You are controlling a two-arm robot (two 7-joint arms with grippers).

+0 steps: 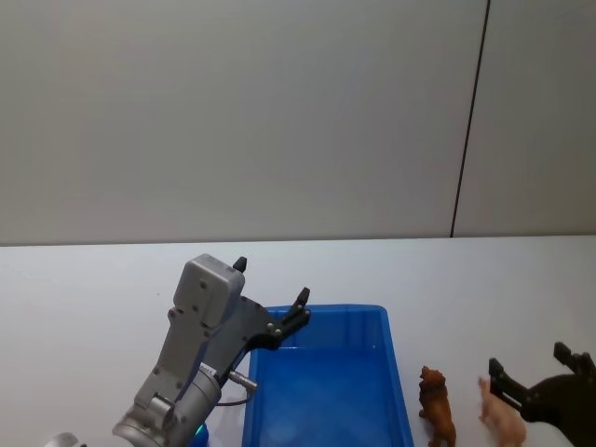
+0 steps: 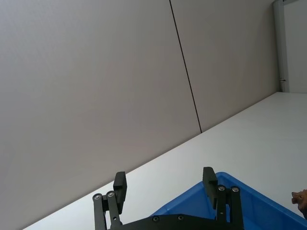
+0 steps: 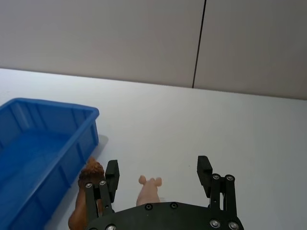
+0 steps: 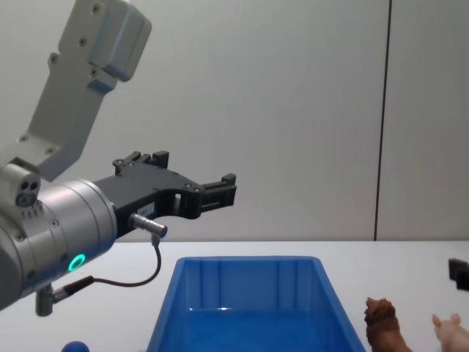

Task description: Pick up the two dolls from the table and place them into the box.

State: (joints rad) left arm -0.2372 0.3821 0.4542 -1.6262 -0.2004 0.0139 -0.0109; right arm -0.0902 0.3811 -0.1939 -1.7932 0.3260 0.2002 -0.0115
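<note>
Lower right on white tabletop [image 1: 93, 298], small pale pink toy animal [image 3: 149, 191] is bracketed by spread right claw [image 3: 158, 167]. Grasp is pending: closure, then carry to rectangular bright blue plastic bin [image 1: 326, 310], is required. At bin's upper-left corner, left claw [image 1: 272, 279] is held spread.

You have a small printed white label here, on the left gripper's black body. The box [image 1: 345, 328] is plain blue on every wall you can see. Another mark is a lit green ring [image 4: 75, 262] on the left arm's casing [image 4: 44, 220], at the near left, and it carries no lettering.
</note>
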